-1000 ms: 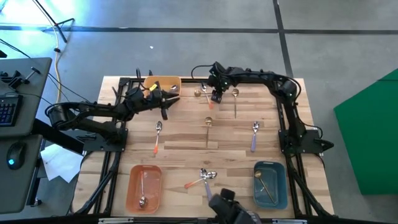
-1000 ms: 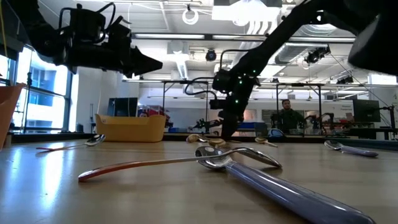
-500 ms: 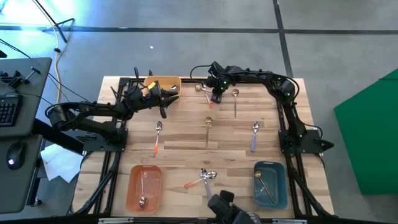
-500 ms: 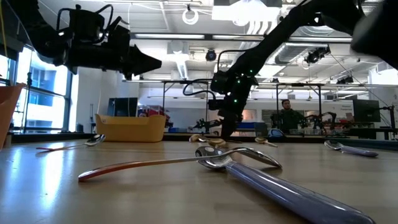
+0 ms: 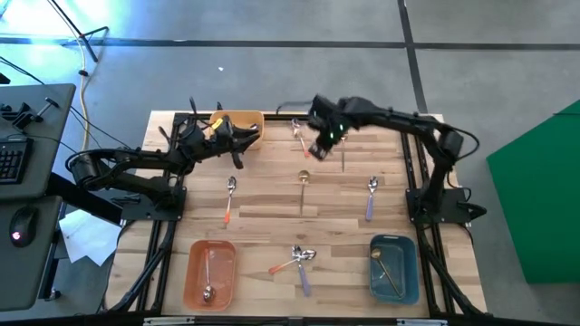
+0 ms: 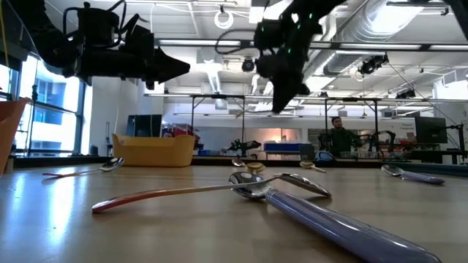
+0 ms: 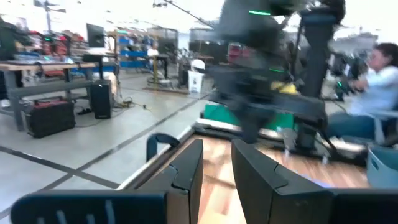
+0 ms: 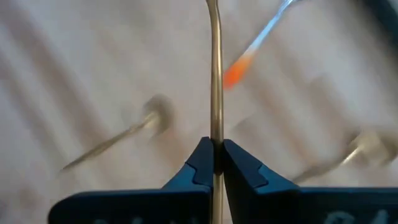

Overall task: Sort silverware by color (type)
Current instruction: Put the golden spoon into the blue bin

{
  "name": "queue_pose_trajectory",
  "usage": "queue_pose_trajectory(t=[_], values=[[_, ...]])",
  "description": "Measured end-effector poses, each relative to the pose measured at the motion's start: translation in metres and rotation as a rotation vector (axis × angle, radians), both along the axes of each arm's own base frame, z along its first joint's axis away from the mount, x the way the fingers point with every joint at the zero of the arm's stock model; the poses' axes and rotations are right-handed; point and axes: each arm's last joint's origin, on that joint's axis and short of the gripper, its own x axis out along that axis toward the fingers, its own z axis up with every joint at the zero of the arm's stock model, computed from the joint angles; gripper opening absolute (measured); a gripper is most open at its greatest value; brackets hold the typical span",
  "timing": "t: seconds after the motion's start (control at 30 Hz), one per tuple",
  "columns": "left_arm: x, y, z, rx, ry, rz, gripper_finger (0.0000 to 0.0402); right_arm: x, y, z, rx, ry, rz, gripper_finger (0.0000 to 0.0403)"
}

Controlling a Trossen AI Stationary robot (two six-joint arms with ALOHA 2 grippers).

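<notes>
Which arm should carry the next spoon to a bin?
The right one. Its end effector is shut on a gold spoon and raised above the table. The left end effector hovers by the yellow bin, empty.

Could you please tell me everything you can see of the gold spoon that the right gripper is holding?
The gold spoon shows as a thin, metallic gold handle, pinched between the shut fingers of the right gripper and running straight out past them. Its bowl is not visible. It hangs in the air above the far part of the wooden table, touching nothing except the gripper.
</notes>
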Motion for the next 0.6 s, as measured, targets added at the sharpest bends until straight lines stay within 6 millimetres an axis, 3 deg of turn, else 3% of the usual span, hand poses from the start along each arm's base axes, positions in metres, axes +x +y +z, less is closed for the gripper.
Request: queue_pose_trajectory(t=[0.23, 0.43, 0.6], values=[[0.0, 0.0, 0.0, 0.031, 0.008, 0.013, 0.0074, -0.02, 0.123, 0.022, 0.179, 0.011, -0.172, 0.0004], [0.0, 0.001, 0.0, 0.044, 0.018, 0.016, 0.0074, -0.073, 0.228, 0.025, 0.318, 0.042, -0.399, 0.0003], [0.0, 0.001, -0.001, 0.034, 0.024, 0.014, 0.0074, -0.12, 0.297, 0.023, 0.404, 0.099, -0.523, 0.0003]])
